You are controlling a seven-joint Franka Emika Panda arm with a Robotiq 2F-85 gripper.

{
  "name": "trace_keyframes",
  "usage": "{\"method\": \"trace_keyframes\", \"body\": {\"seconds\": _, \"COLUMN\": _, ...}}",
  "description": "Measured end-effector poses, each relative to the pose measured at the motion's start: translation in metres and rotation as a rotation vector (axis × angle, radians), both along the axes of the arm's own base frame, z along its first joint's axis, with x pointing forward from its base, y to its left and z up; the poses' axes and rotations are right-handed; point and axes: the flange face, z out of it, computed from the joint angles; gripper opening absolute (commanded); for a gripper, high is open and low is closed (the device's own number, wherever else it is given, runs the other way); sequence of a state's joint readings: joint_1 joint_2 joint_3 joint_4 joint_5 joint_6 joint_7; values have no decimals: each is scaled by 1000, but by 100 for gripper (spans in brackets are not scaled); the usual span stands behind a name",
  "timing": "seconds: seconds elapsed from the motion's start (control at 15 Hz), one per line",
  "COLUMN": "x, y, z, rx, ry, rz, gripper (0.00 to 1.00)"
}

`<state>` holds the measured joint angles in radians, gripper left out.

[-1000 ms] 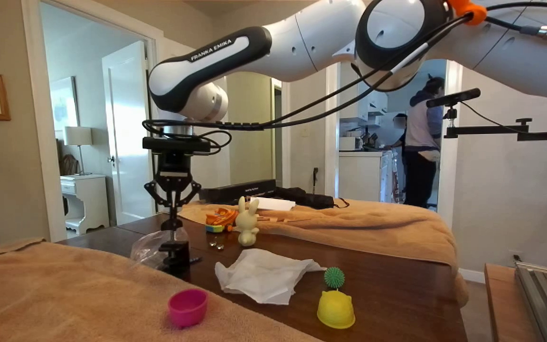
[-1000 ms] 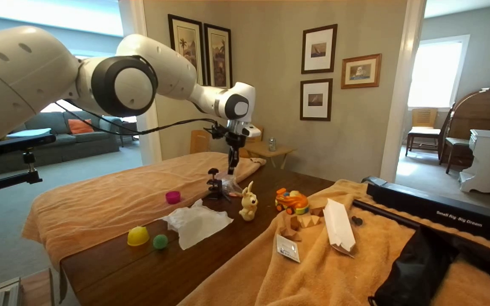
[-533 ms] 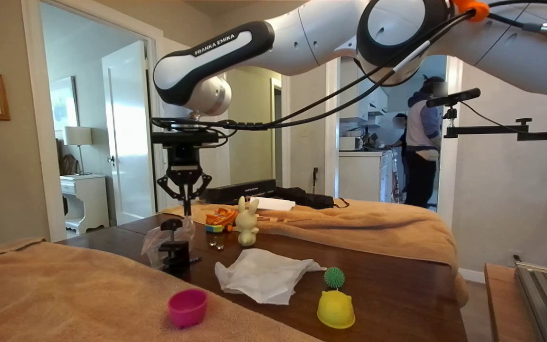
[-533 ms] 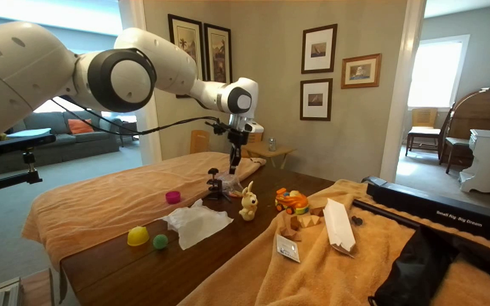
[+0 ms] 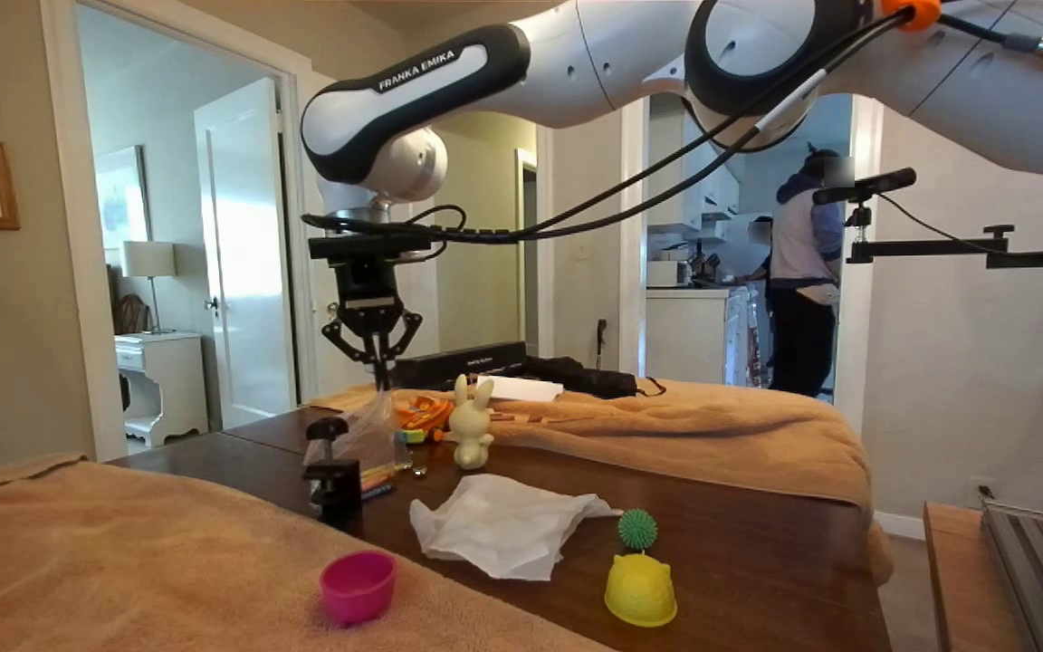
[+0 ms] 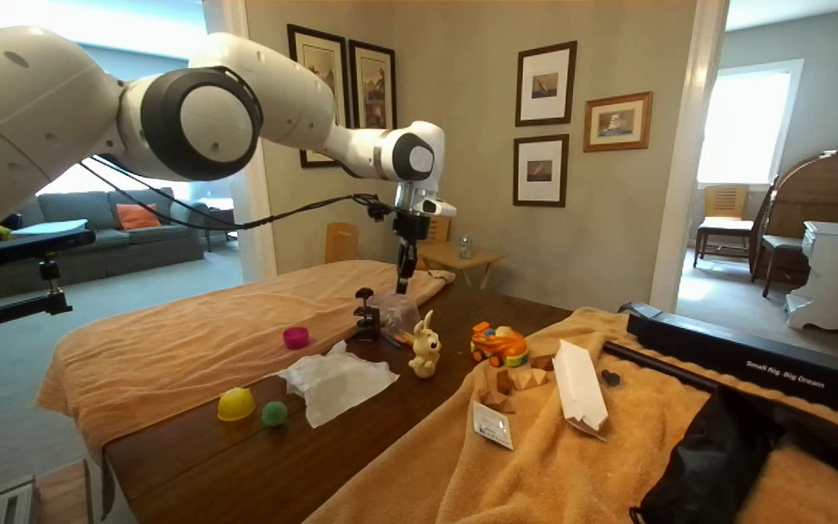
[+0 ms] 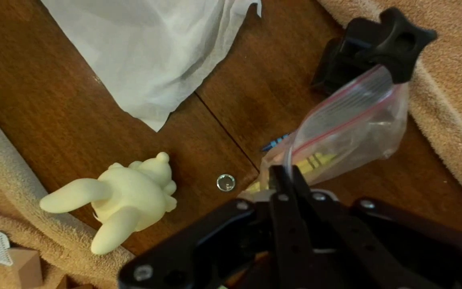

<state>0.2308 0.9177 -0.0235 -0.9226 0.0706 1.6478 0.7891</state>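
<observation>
My gripper (image 5: 382,378) is shut on the rim of a clear zip bag (image 5: 360,436), which hangs from the fingertips. In the wrist view the gripper (image 7: 289,172) pinches the edge of the bag (image 7: 383,128), and its red-lined mouth gapes toward a black clamp (image 7: 371,50). A yellow crayon (image 7: 315,161) shows through the plastic and a blue crayon (image 7: 275,143) shows beside the bag. I cannot tell whether the bag's bottom rests on the table. The gripper (image 6: 402,285) is above and behind a cream rabbit figure (image 6: 425,351) in an exterior view. A small glass gem (image 7: 225,182) lies near the bag.
The clamp (image 5: 334,480) stands close by the bag. A white sheet (image 5: 508,525), green spiky ball (image 5: 637,529), yellow cup (image 5: 641,590) and pink cup (image 5: 358,586) lie nearer. An orange toy car (image 6: 499,345) and towel (image 6: 535,466) with several items are beyond the rabbit.
The gripper has risen and shifted away from behind the clamp, toward the rabbit in an exterior view. The bag is drawn up with it, and crayons show at its base.
</observation>
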Motion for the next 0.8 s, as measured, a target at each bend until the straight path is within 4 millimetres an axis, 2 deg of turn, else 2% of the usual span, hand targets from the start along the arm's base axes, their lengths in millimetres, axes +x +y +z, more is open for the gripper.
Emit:
{"method": "trace_keyframes", "body": {"seconds": 0.4, "x": -6, "y": -3, "z": 16, "rx": -13, "ry": 22, "rz": 13, "gripper": 1}}
{"method": "trace_keyframes", "body": {"seconds": 0.8, "x": -17, "y": 15, "z": 60, "rx": 1, "ry": -7, "rz": 76, "gripper": 1}}
